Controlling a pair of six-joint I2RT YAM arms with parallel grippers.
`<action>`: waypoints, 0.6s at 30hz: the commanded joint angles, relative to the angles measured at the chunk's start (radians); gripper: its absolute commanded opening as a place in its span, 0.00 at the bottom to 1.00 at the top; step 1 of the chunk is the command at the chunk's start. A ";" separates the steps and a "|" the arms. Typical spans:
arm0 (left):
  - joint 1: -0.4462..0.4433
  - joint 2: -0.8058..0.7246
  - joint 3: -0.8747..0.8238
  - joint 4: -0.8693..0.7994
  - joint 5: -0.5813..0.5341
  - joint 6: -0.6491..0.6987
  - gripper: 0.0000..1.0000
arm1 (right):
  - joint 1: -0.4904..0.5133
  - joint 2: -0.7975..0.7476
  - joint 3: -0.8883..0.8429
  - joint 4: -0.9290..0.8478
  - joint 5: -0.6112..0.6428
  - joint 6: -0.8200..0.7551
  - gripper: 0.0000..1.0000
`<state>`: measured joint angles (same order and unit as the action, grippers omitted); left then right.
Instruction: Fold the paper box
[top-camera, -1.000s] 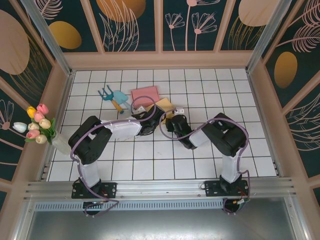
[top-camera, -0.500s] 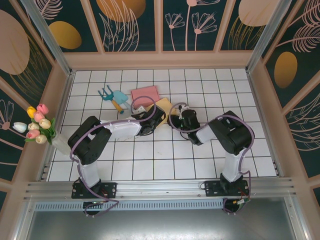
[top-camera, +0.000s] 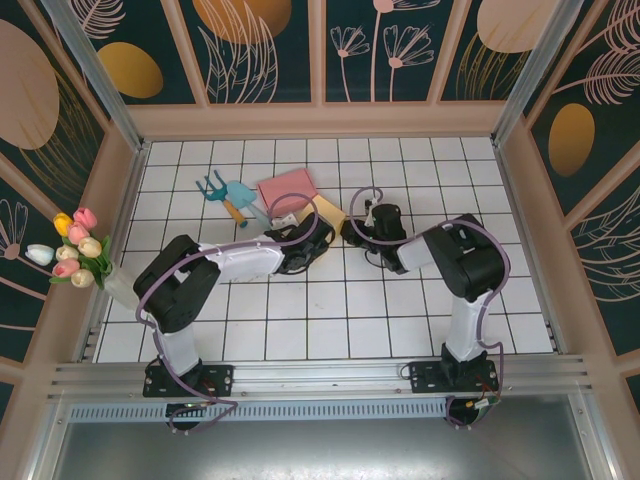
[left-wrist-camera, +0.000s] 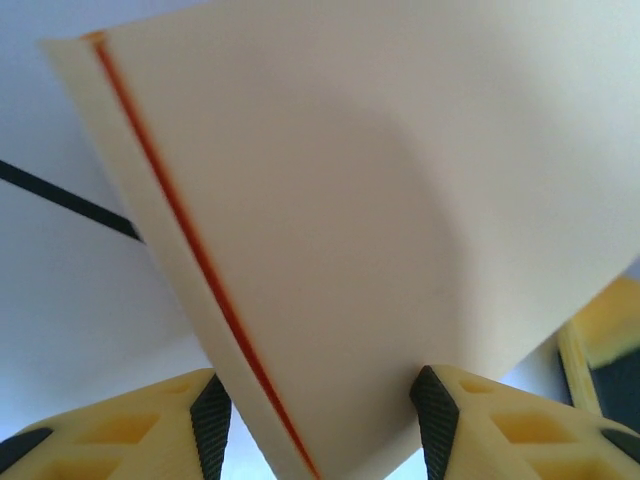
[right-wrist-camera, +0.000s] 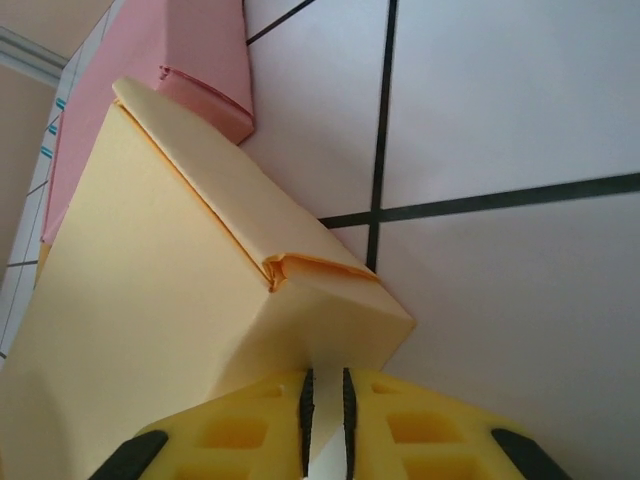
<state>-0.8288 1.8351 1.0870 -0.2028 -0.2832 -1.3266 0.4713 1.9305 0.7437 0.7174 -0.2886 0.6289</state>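
The right tool (right-wrist-camera: 322, 412) is part open at the corner of the yellow paper box (right-wrist-camera: 170, 300), which stretches toward 10 o'clock on the counter (right-wrist-camera: 510, 110), while the left tool (left-wrist-camera: 320, 420) grips its other side.

We see that the right gripper (right-wrist-camera: 323, 415) has turned at the near right corner of the yellow paper box (top-camera: 328, 212) and closed a little, while the left gripper (left-wrist-camera: 318, 420) has edged slightly further under the box.
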 joint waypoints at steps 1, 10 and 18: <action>-0.037 0.053 0.007 -0.178 0.101 0.086 0.54 | 0.011 0.032 -0.002 -0.099 -0.084 0.014 0.19; -0.040 -0.069 0.001 -0.201 0.023 0.135 0.56 | -0.036 -0.114 -0.047 -0.237 -0.031 -0.059 0.19; -0.032 -0.115 0.046 -0.227 -0.006 0.222 0.61 | -0.059 -0.120 -0.023 -0.319 -0.029 -0.081 0.19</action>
<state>-0.8639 1.7378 1.1126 -0.3954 -0.2852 -1.1728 0.4202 1.8141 0.7120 0.4862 -0.3168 0.5732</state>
